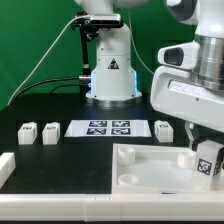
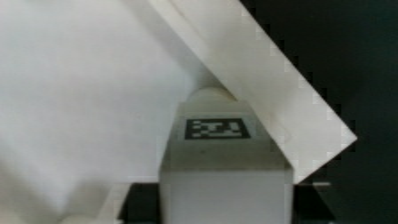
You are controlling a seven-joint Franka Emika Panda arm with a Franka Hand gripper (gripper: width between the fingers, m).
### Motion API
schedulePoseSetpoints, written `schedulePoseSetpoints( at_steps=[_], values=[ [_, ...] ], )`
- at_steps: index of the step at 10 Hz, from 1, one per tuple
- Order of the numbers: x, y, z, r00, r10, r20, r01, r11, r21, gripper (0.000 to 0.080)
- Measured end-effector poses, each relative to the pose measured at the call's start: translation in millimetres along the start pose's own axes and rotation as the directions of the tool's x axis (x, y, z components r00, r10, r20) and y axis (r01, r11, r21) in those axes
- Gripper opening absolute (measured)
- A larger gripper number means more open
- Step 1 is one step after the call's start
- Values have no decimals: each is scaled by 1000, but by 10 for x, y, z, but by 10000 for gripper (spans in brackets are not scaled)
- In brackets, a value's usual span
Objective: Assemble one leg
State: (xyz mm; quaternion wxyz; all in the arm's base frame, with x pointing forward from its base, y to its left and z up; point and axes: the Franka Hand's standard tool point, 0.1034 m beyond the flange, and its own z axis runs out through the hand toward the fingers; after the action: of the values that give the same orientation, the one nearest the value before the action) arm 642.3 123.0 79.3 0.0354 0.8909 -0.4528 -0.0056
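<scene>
At the far left of the exterior view two spare legs sit in a row on the dark table, well apart from the arm. Next comes the marker board, flat in the middle of the frame, and then one more spare leg just right of it. Below that lies the big white tabletop, a tray with raised edges that fills the lower middle and lower right. At the right edge the gripper hangs down with the leg pinched between its fingers, so the claw is closed on it. The leg stands upright, its long side pointing down, right under the claw and over the right end of the tabletop. In the wrist view the leg shows its tag, with the white tray wall slanting close by it. It looks like the leg already stands in a corner hole and must be turned to screw it in, but that hole is hidden behind the leg. The tray's raised edge is very near, so there is little room to slide sideways; above, the way is open
</scene>
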Motion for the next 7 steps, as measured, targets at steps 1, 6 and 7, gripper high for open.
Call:
schedulePoseSetpoints(
  at_steps=[1,6,7],
  values=[
    [-17,-8,-9,989,147,-2,-147,989,0,295],
    [-12,-22,-23,803,596,-6,-596,803,9,295],
    [-11,-21,-23,807,590,-6,-590,807,9,295]
  ],
)
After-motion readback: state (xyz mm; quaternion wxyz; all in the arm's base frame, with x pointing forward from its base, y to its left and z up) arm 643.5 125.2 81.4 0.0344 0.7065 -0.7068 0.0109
